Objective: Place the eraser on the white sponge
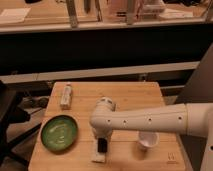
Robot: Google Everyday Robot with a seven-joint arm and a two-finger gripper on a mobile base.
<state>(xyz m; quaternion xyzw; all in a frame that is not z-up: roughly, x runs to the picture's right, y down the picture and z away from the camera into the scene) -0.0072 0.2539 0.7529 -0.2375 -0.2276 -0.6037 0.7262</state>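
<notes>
The white sponge (98, 155) lies flat near the front edge of the wooden table (130, 97), left of the middle. A small black block, the eraser (102, 145), sits on the sponge's upper part. My gripper (102, 140) points straight down from the white arm (145, 120), which reaches in from the right. It is directly over the eraser and the sponge and hides the sponge's far end. I cannot tell whether the gripper still touches the eraser.
A green plate (59, 133) lies at the table's front left. A whitish tube-like packet (66, 96) lies at the back left. A white cup (148, 140) stands right of the sponge, under the arm. A dark chair (9, 120) stands left of the table.
</notes>
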